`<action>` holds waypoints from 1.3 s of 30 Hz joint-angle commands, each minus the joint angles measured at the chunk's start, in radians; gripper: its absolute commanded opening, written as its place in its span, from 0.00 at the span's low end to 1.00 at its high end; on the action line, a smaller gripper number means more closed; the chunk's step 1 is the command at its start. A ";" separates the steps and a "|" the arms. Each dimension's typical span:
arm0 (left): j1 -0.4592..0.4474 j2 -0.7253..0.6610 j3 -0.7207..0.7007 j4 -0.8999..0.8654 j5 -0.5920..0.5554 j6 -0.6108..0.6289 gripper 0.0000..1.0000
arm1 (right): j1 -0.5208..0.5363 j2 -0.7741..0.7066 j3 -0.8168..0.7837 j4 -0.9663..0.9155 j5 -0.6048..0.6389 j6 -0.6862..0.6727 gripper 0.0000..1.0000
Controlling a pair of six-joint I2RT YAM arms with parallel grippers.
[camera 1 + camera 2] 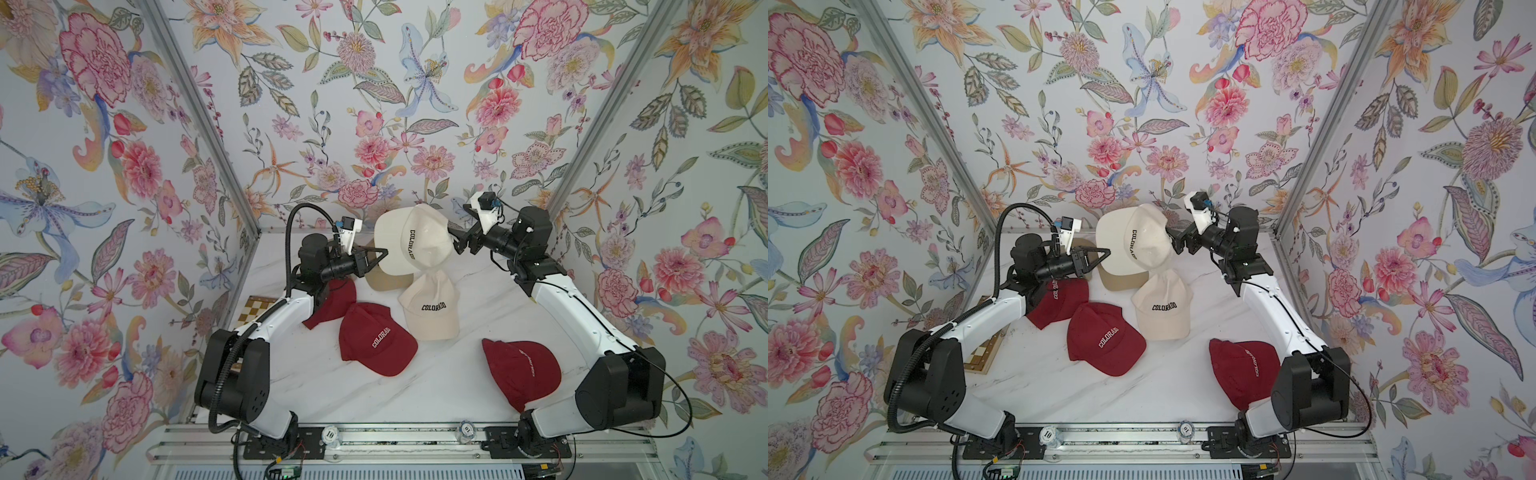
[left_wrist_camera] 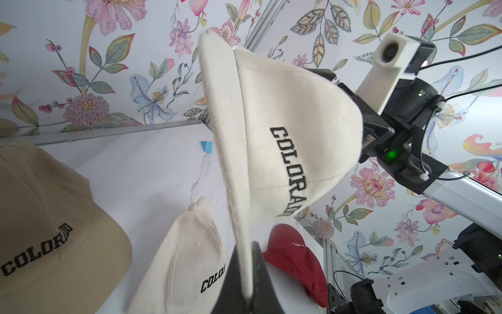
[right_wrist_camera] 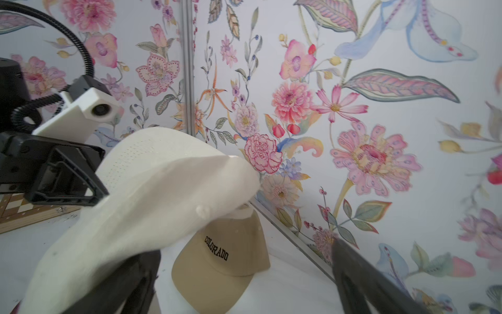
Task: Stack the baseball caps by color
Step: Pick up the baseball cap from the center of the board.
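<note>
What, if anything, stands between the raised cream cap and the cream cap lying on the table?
Nothing visible does. The raised cream cap, held at its brim by the left gripper, hangs above the tan cap; the lying cream cap is uncovered.

The cream cap (black lettering), dark red cap and tan cap sit amid floral-patterned walls.
</note>
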 commanded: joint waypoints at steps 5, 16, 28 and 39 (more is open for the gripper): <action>0.012 -0.031 0.092 -0.092 -0.013 0.102 0.00 | -0.192 -0.004 -0.076 0.102 -0.342 0.465 0.99; 0.014 -0.040 0.094 -0.098 0.001 0.102 0.00 | -0.151 0.102 -0.128 0.403 -0.520 0.803 0.99; 0.014 -0.085 0.063 -0.096 -0.016 0.111 0.00 | -0.061 0.126 -0.202 0.404 -0.508 0.840 0.99; 0.013 -0.081 0.015 -0.091 -0.028 0.111 0.00 | -0.050 0.149 -0.257 0.837 -0.535 1.148 0.99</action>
